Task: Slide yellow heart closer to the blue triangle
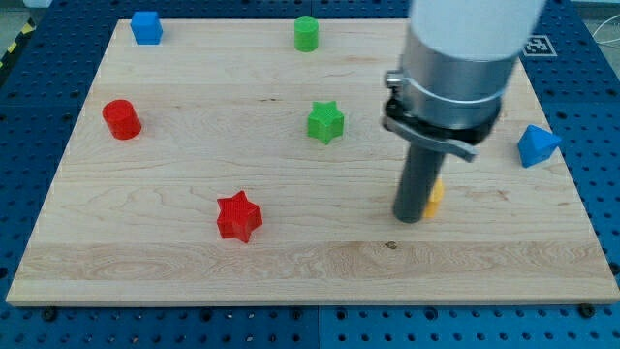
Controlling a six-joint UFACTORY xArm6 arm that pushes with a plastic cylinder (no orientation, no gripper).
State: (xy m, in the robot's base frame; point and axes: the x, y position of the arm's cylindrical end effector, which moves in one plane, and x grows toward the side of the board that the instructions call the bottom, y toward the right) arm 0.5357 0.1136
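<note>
The yellow heart (436, 196) lies right of the board's middle, mostly hidden behind the rod; only a small yellow-orange edge shows. My tip (410, 218) rests on the board right at the heart's left side, touching or nearly touching it. The blue triangle (537, 145) sits near the board's right edge, up and to the right of the heart.
A green star (325, 122) is left of the rod. A red star (238, 216) is at lower left, a red cylinder (122, 119) at left, a blue cube (146, 27) at top left, a green cylinder (306, 34) at top middle. The wooden board (291, 262) lies on a blue perforated table.
</note>
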